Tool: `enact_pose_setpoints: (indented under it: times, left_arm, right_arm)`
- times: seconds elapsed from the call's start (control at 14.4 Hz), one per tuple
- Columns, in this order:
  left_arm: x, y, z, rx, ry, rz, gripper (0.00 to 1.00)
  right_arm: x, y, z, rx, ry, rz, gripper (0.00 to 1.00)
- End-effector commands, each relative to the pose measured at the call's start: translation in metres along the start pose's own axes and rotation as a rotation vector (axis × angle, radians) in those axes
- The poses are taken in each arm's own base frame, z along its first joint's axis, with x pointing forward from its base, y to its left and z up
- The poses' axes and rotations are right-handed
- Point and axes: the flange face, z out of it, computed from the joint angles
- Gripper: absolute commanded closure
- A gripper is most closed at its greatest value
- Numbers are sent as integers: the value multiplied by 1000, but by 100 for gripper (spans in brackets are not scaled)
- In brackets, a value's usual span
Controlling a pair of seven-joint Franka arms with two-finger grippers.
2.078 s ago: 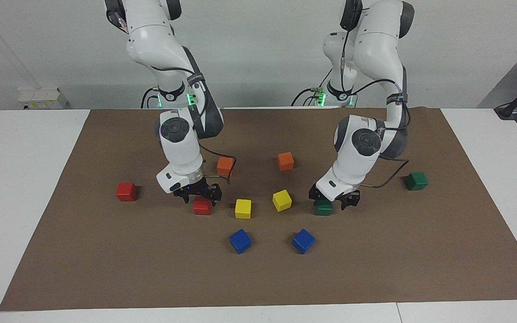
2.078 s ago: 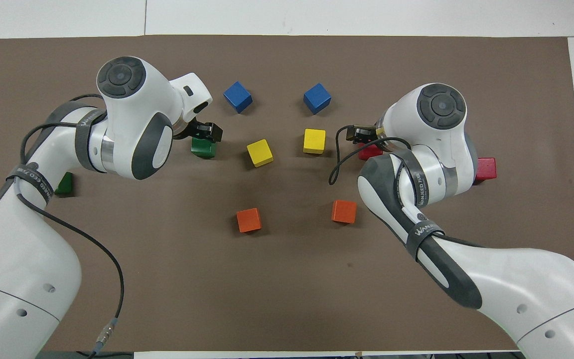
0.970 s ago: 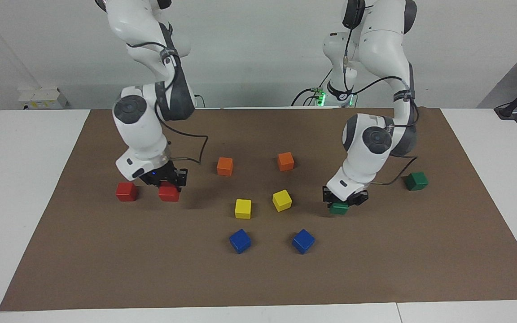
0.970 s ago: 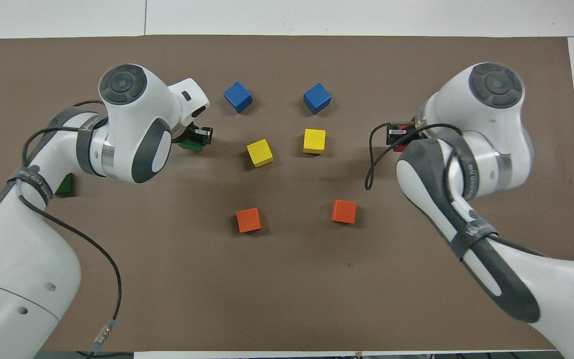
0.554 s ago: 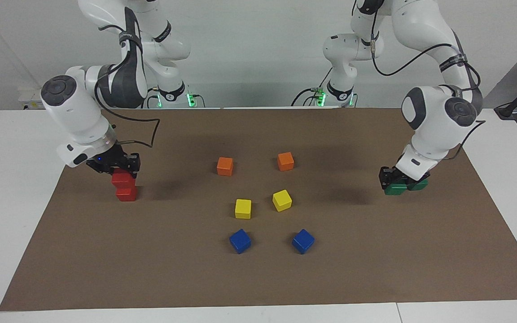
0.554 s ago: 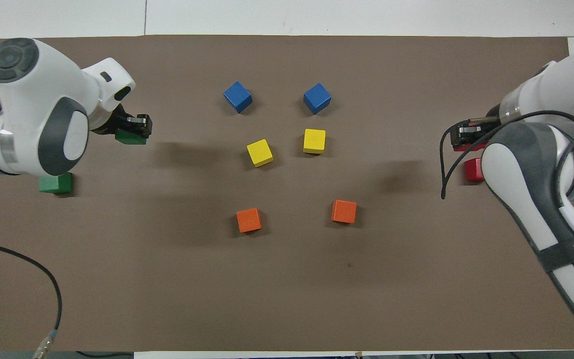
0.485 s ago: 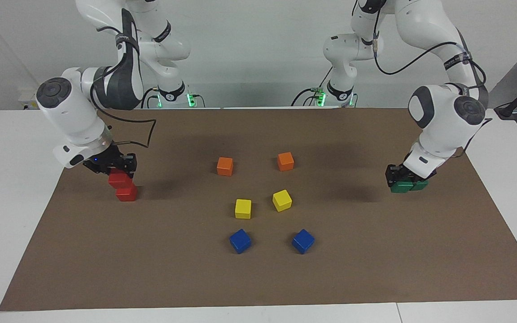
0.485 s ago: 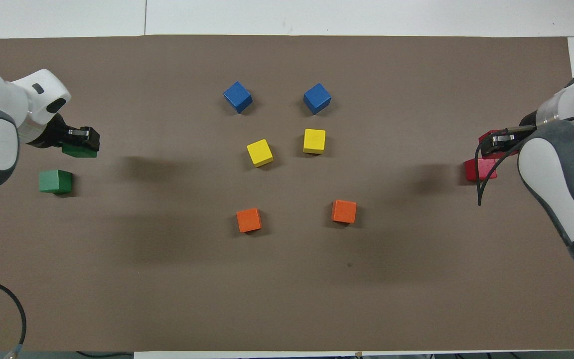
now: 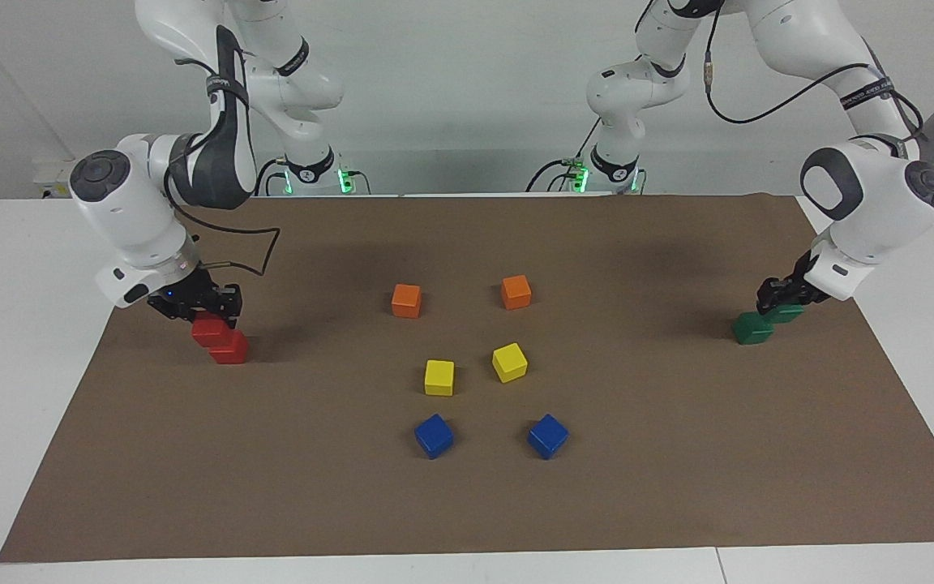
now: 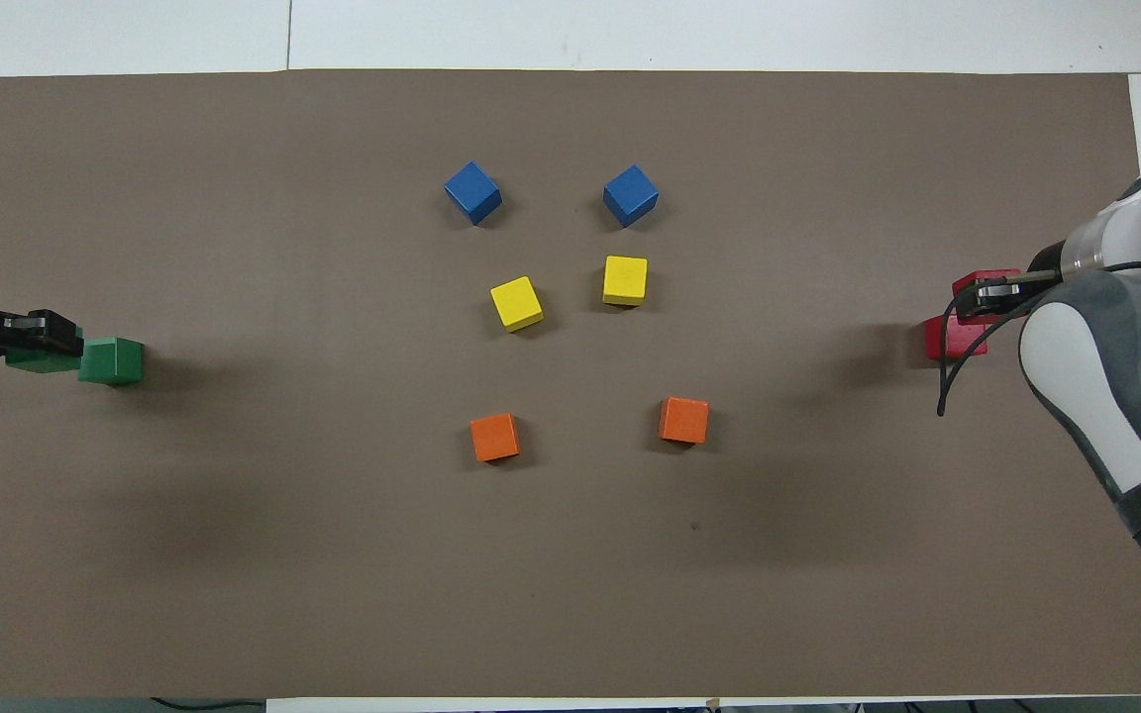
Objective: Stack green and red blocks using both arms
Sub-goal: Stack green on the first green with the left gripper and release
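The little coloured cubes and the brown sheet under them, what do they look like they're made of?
The cubes, such as the yellow cube and the blue cube, look like painted wood or hard plastic: crisp edges, flat even colour, a slight sheen on top. I can't tell which. The brown sheet looks like matte paper or thin card: no shine, and a clean cut edge lying flat on the white table.

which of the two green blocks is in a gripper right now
The green block held up off the mat by the left gripper. The other green block rests on the brown mat beside it, ungripped.
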Motion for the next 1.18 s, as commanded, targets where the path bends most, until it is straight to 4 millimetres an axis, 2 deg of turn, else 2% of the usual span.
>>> enact_pose_setpoints:
  times: [0.0, 0.42, 0.62, 0.76, 1.11]
  left_arm:
    - [-18, 6, 10, 14, 58, -59, 100]
    - [-15, 30, 21, 17, 62, -23, 100]
    - [-15, 34, 29, 18, 67, -8, 100]
    - [-19, 33, 37, 20, 78, 0, 100]
    - [-20, 28, 37, 21, 82, -9, 100]
  right_arm:
    - [-16, 3, 4, 3, 28, 12, 100]
    - [-23, 8, 26, 1, 44, 22, 100]
    - [-27, 10, 33, 0, 47, 28, 100]
    - [-27, 16, 36, 0, 44, 34, 100]
    - [-32, 21, 48, -1, 50, 44, 100]
